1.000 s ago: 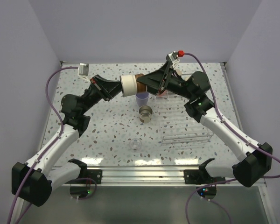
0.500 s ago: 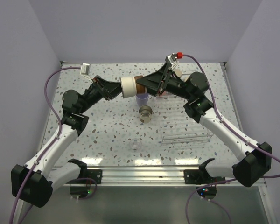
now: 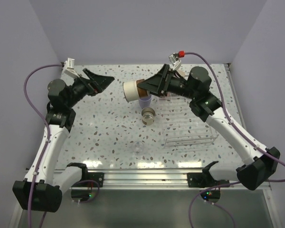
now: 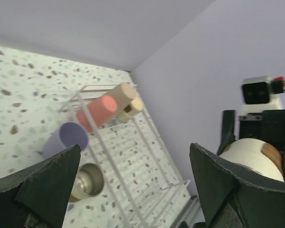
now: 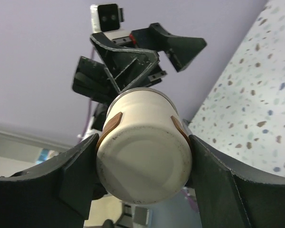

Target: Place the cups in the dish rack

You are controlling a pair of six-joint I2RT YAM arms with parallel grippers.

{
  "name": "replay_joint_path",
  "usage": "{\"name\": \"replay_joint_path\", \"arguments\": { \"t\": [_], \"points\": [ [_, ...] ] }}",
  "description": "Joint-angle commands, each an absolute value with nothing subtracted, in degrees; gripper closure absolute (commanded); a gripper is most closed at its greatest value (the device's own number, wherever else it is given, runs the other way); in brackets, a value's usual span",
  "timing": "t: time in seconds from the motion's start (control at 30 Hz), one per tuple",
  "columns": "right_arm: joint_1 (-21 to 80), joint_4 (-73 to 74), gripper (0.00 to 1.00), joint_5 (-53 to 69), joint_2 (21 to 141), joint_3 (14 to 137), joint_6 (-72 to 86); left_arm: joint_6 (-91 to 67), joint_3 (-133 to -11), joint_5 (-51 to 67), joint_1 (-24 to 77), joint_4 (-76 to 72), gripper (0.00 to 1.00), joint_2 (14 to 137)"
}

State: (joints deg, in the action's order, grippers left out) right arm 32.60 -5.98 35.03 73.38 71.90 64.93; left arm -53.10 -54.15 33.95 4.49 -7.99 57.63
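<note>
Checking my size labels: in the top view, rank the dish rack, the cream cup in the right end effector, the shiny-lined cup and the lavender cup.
1. dish rack
2. cream cup, though it is raised nearer the camera
3. shiny-lined cup and lavender cup: about alike, the lavender one partly hidden, so unranked

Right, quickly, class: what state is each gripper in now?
Left gripper: open, holding nothing.
Right gripper: closed on the beige cup, held above the table.

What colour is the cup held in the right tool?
Cream-white cup with brown side patches; best seen in the right wrist view.
</note>
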Motion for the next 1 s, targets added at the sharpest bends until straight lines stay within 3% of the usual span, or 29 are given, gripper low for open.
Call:
{"name": "replay_joint_path", "arguments": {
  "t": [0.0,0.13,0.37,0.67,0.97],
  "points": [
    [32.1,9.5,1.0,29.9,72.0,79.9,50.5,-38.3,-64.1,27.2,3.9,12.6,0.0,57.7],
    [32.1,31.8,1.0,18.3,74.0,90.5,37.1,-29.6,-69.4,10.8,4.1,24.5,0.0,57.9],
    [32.6,52.6,1.0,-8.1,79.6,101.0,18.7,-23.0,-70.6,-1.6,7.6,28.6,0.0,56.6],
    [32.7,54.1,1.0,-21.6,83.9,96.3,13.9,-20.3,-71.5,-16.2,10.0,31.4,0.0,57.5],
    [32.7,44.5,1.0,-20.3,87.7,85.8,16.0,-17.8,-68.8,-19.0,12.7,30.4,0.0,57.0]
  ]
}}
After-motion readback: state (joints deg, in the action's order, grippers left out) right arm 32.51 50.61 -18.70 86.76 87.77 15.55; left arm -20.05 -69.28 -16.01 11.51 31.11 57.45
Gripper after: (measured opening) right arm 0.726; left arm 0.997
